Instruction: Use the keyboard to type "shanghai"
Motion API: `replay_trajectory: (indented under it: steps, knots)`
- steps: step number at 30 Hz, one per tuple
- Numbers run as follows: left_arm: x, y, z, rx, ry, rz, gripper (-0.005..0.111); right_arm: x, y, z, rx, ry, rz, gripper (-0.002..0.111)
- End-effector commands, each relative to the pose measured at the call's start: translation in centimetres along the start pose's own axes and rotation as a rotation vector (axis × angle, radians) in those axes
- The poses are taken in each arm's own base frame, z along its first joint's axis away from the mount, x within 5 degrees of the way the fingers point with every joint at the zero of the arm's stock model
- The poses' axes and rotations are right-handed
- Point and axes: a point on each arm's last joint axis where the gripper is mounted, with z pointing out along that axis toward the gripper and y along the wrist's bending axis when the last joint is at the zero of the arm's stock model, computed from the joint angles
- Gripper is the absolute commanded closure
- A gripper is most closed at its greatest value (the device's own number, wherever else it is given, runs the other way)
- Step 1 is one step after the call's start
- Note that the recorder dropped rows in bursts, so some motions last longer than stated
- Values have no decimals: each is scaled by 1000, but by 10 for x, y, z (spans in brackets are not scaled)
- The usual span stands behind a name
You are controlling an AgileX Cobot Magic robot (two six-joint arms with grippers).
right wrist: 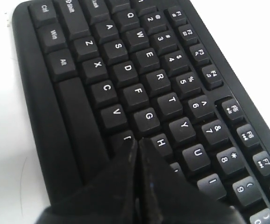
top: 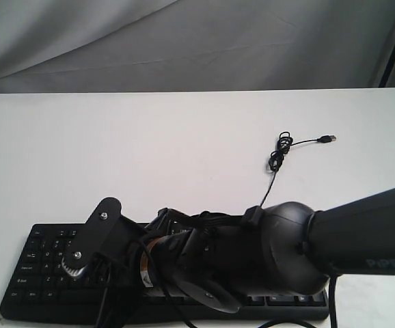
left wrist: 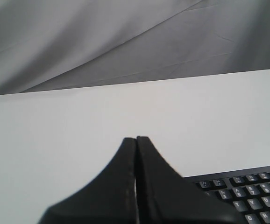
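Note:
The black keyboard [top: 40,270] lies along the table's near edge, with its middle hidden under my right arm [top: 307,242], which reaches in from the right. In the right wrist view the keyboard [right wrist: 125,70] fills the frame. My right gripper [right wrist: 138,140] is shut and empty, its tip by the G and H keys; whether it touches a key I cannot tell. My left gripper [left wrist: 136,138] is shut on nothing and points out over bare table, with the keyboard [left wrist: 252,196] and its function-key row beside it. The thin USB cable [top: 278,154] lies coiled behind the keyboard.
A black arm link with screws [top: 96,232] rises over the keyboard's left half. The white table [top: 150,150] stretches back to a grey cloth backdrop [top: 184,41]. The USB plug [top: 329,139] lies at the cable's far right end.

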Motion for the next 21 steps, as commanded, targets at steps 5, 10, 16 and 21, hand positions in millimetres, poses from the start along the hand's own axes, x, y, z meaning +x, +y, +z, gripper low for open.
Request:
replay_trajectory:
  steps: [5,10,16,21]
  knots:
    - [1,0,0,3,-2,-2,107,2,-5,0,10,-5,-3,108]
    - [1,0,0,3,-2,-2,107,2,-5,0,10,-5,-5,108]
    - [1,0,0,3,-2,-2,107,8,-4,9,6,3,-5,108]
    - [1,0,0,3,-2,-2,107,8,-4,10,5,-2,-6,108]
